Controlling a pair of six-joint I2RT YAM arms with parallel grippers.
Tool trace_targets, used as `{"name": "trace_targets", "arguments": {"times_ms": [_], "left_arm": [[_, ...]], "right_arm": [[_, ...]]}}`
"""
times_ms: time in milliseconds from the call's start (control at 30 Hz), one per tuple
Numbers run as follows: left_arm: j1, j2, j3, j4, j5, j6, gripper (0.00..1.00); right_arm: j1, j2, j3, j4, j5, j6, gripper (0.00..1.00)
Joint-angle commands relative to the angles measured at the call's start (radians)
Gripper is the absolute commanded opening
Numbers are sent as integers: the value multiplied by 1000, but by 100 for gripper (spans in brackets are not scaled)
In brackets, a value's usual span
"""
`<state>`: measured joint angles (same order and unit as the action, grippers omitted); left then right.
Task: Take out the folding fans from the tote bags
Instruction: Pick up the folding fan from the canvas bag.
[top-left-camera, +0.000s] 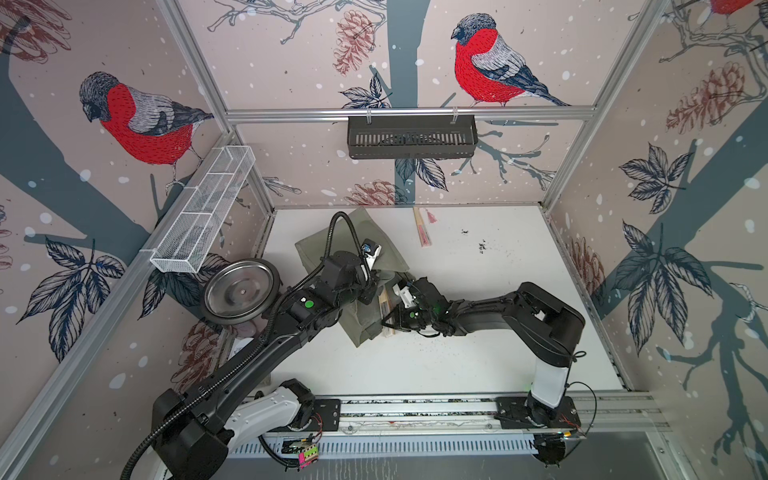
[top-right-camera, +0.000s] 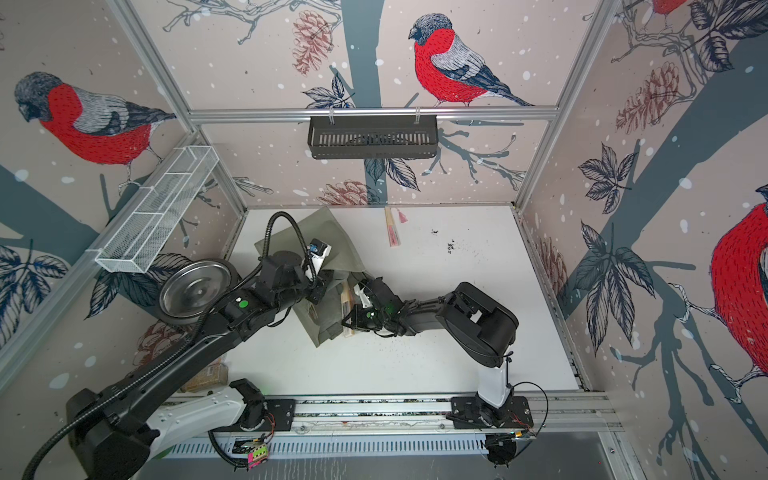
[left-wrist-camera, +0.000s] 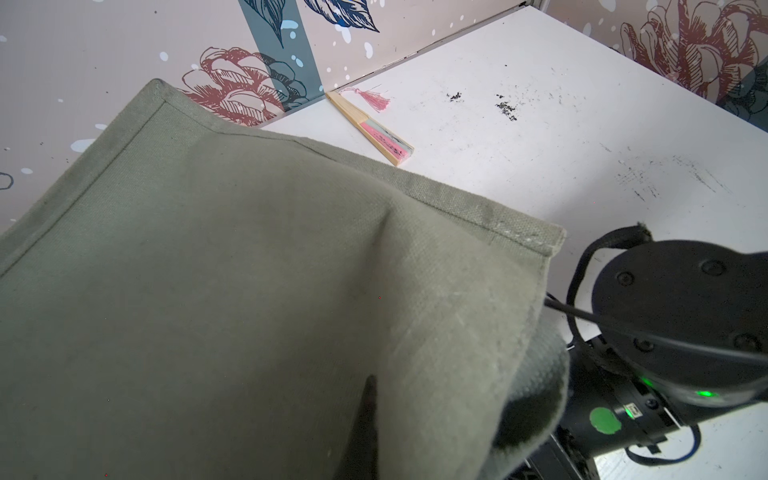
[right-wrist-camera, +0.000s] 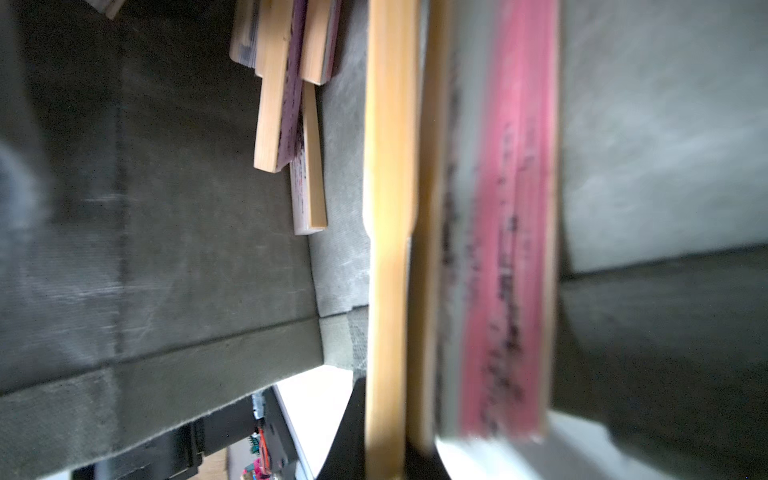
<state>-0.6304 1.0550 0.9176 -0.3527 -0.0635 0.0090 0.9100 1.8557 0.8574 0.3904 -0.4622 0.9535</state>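
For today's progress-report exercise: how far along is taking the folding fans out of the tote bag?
Done: one tasselled fan lies out on the table. In hand: the right gripper appears closed on a pink fan at the mouth of the olive tote bag. Remaining: several fans inside.

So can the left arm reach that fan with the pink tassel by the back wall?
Probably not yet. The left gripper looks shut on the tote bag, holding its fabric up, and the lifted fabric stands partly between it and the tasselled fan. It would have to let go first.
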Motion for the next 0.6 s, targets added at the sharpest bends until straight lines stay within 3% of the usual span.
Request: {"name": "trace_targets", "arguments": {"times_ms": [0,367,567], "left_arm": [[-3,0,7,26,23,13,0],[-4,-7,2,30,8,11,0],[-4,-9,1,34,2,8,0]], "right_arm": [[-14,-27,16,-107,38,-114,14],[10,-52,77,-208,15,-242,13],[12,-166,-17,-283,7,-316,13]]}}
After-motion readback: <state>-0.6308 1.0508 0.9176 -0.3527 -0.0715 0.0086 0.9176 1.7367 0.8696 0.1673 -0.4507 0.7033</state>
